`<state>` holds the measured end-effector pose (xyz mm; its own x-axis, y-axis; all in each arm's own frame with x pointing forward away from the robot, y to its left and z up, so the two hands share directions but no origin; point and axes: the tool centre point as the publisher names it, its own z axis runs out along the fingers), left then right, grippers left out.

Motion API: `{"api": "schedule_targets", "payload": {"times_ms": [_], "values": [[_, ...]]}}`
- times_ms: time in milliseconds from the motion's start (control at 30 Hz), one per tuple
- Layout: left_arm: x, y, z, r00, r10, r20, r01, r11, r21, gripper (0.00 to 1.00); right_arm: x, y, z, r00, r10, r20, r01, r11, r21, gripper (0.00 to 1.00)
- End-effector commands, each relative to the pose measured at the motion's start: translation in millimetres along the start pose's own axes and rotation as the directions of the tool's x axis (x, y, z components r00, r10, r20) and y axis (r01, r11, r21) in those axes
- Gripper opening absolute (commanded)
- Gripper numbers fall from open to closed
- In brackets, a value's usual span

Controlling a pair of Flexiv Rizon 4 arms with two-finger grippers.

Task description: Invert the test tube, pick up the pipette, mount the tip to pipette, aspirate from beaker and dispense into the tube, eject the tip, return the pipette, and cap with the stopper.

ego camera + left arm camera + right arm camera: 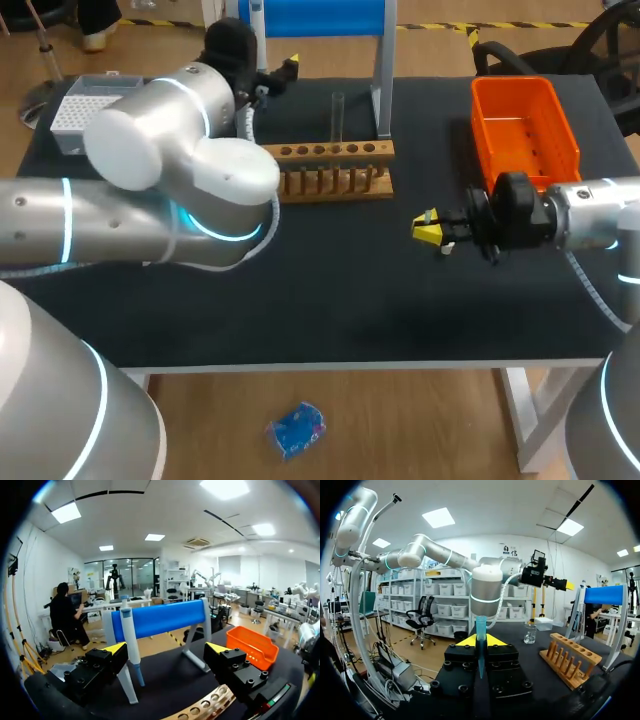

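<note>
Left gripper point(166, 650) hangs wide open at the bench's far edge, the pipette point(131, 649) ungrasped ahead of it. Right gripper point(480, 641) pinches a blue pipette tip point(480, 626); mounting onward seems undone.

Black-topped table point(330, 300) on white legs point(520, 410); wooden floor point(400, 420) beneath, crossed by yellow-black tape line point(430, 25); white walls point(485, 542); bright panel lights point(225, 487) in white ceiling point(150, 510).

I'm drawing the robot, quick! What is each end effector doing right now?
Left end effector: open, gripping nothing.
Right end effector: closed on a blue tip.
</note>
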<state>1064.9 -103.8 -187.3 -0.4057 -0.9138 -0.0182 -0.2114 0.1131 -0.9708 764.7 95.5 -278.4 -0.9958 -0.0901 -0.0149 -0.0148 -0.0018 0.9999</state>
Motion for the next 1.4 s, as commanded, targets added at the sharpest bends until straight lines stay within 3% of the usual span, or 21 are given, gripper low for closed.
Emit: {"api": "schedule_targets", "payload": {"times_ms": [33, 367, 600, 767, 833, 900, 967, 1033, 1167, 1400], "values": [[4.4, -0.1, 4.1, 0.997, 0.000, 0.076, 0.001, 1.000, -0.003, 1.00, 0.7, -0.1, -0.2, 1.000, -0.001, 0.001, 0.001, 1.000, 0.001, 0.00], [4.4, -0.1, 4.1, 0.997, 0.000, 0.076, 0.001, 1.000, -0.003, 1.00, 0.7, -0.1, -0.2, 1.000, -0.001, 0.001, 0.001, 1.000, 0.001, 0.00], [-10.8, -4.2, 30.6, 0.992, -0.049, 0.113, 0.055, 0.997, -0.055, 1.00, 0.7, -0.1, -0.2, 1.000, -0.001, 0.001, 0.001, 1.000, 0.001, 0.00], [-22.0, -5.9, 45.4, 0.989, -0.032, 0.148, 0.041, 0.998, -0.057, 1.00, 0.7, -0.1, -0.2, 1.000, -0.001, 0.001, 0.001, 1.000, 0.001, 0.00], [-26.5, -5.0, 50.8, 0.985, -0.034, 0.167, 0.045, 0.997, -0.065, 0.95, 0.7, -0.1, -0.2, 1.000, -0.001, 0.001, 0.001, 1.000, 0.001, 0.00], [-31.4, -4.0, 55.9, 0.983, -0.023, 0.180, 0.035, 0.997, -0.067, 0.79, 0.7, -0.1, -0.2, 1.000, -0.001, 0.001, 0.001, 1.000, 0.001, 0.00], [-35.9, -1.9, 60.6, 0.983, -0.021, 0.184, 0.034, 0.997, -0.071, 0.75, 0.7, -0.1, -0.2, 1.000, -0.001, 0.001, 0.001, 1.000, 0.001, 0.00], [-39.1, -0.5, 64.0, 0.981, -0.019, 0.195, 0.035, 0.997, -0.076, 0.53, 0.7, -0.1, -0.2, 1.000, -0.001, 0.001, 0.001, 1.000, 0.001, 0.00], [-45.4, 1.0, 69.9, 0.978, -0.022, 0.207, 0.038, 0.996, -0.077, 0.46, 0.7, -0.1, -0.2, 1.000, -0.001, 0.001, 0.001, 1.000, 0.001, 0.00], [-53.2, 2.4, 76.5, 0.974, -0.019, 0.226, 0.038, 0.996, -0.081, 0.42, 0.7, -0.1, -0.2, 1.000, -0.001, 0.001, 0.001, 1.000, 0.001, 0.00]]}}
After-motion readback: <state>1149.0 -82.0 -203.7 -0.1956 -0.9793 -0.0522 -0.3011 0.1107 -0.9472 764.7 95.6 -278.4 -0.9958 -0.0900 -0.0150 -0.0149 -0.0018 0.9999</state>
